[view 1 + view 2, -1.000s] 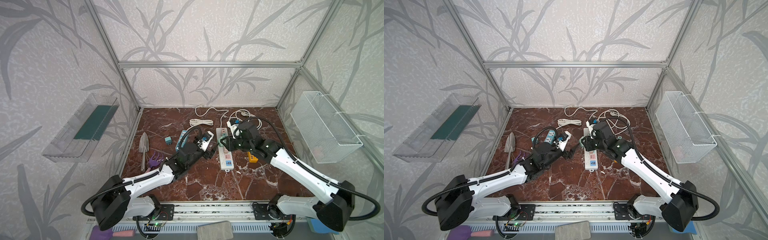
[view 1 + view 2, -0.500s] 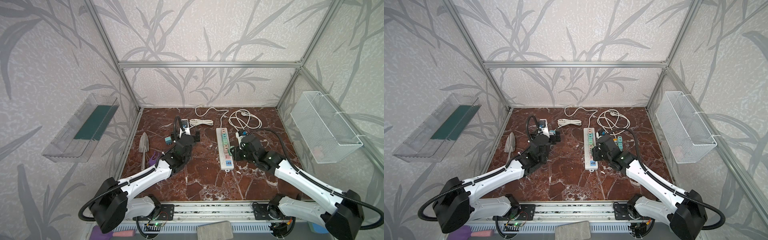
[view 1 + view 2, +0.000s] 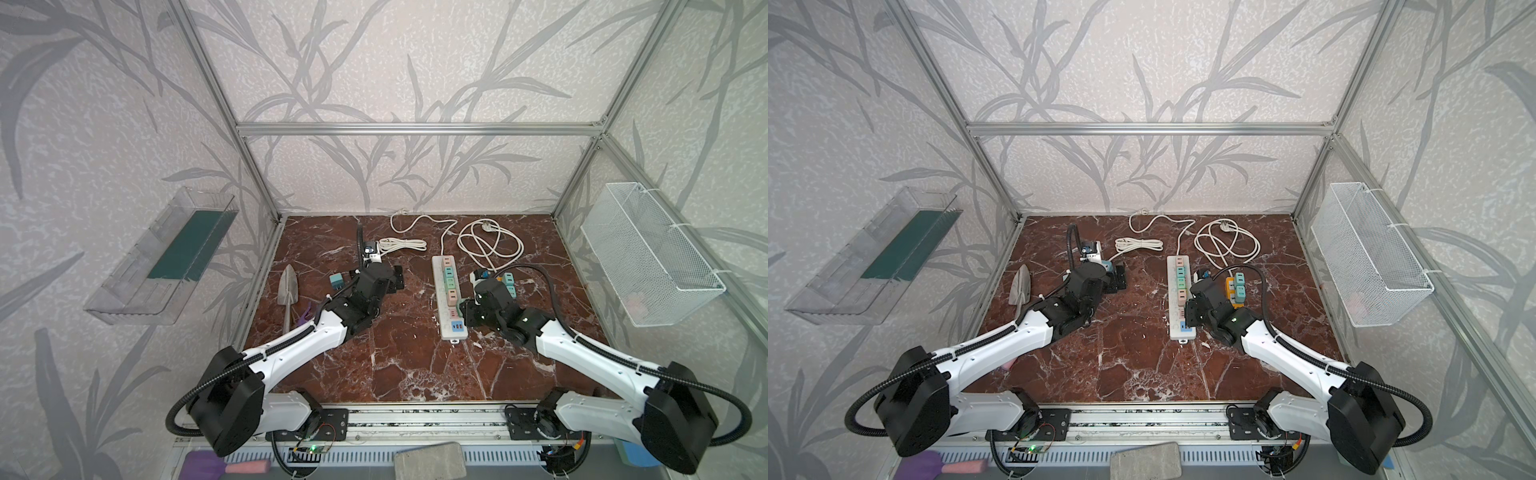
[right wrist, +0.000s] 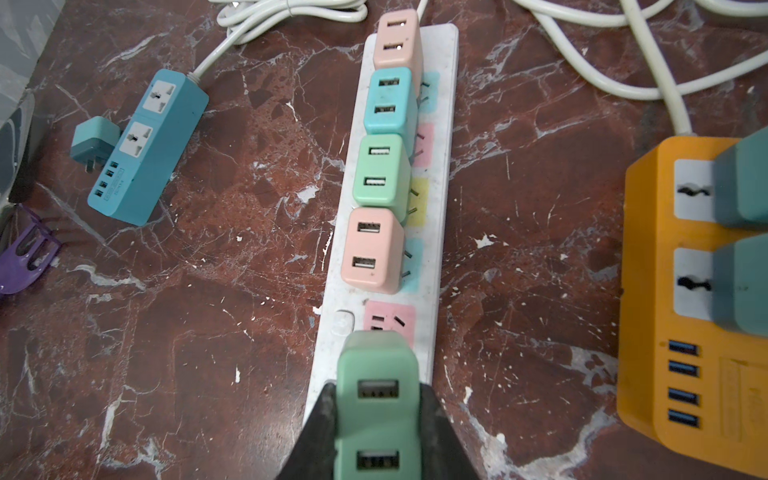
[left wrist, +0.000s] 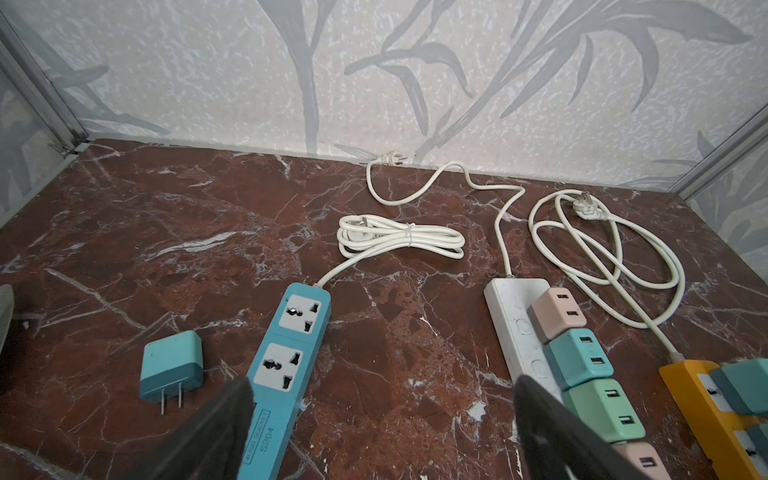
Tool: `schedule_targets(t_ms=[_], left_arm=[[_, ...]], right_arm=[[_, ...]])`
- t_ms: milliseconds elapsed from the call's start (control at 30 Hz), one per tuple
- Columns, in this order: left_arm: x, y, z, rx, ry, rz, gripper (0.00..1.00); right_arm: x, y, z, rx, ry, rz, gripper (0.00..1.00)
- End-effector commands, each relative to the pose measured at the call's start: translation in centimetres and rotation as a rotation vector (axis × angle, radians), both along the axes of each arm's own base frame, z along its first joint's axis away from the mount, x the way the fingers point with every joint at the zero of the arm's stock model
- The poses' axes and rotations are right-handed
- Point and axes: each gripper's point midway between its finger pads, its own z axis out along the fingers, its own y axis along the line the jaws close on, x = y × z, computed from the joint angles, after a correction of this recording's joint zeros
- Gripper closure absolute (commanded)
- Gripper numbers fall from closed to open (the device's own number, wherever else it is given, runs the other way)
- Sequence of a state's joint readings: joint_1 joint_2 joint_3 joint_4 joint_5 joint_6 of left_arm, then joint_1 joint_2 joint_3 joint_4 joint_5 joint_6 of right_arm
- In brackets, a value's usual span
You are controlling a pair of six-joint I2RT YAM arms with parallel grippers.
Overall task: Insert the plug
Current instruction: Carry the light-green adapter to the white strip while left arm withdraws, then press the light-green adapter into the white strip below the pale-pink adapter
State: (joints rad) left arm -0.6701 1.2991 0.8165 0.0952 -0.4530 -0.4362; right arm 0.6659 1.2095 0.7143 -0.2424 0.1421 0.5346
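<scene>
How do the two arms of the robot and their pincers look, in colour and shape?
Left arm and right arm have white shells between black joints. A black ribbed hose loops at each base. The right arm shows a small green light. Left pincer and right pincer have black fingers.

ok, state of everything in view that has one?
white power strip, four adapters plugged in, pink end socket free.
green adapter, held over that pink end socket, seating unclear.
right gripper, jaws shut on green adapter.
left gripper, jaws open, empty.
blue power strip, both sockets empty.
teal adapter, unplugged, lying beside blue power strip.
orange power strip, two adapters plugged in.
</scene>
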Motion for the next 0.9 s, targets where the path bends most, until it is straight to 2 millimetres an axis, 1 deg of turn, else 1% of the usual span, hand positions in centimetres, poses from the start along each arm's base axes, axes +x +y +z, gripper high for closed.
schedule_targets(t_ms=[0,333,567,867], left_arm=[[0.2,-0.4,0.6,-0.044,0.007,-0.001,0.04],[0.3,-0.4,0.6,-0.045,0.01,-0.005,0.04],[0.3,-0.4,0.6,-0.046,0.011,-0.004,0.04],[0.3,-0.2,0.7,-0.047,0.009,-0.001,0.04]], right_arm=[[1.3,0.5,0.7,0.015,-0.05,-0.023,1.0],[2.1,0.5,-0.9,-0.028,-0.023,-0.053,1.0],[2.4,1.0,-1.6,-0.031,0.001,-0.049,1.0],[2.0,1.2,-2.3,-0.059,0.029,-0.048,1.0]])
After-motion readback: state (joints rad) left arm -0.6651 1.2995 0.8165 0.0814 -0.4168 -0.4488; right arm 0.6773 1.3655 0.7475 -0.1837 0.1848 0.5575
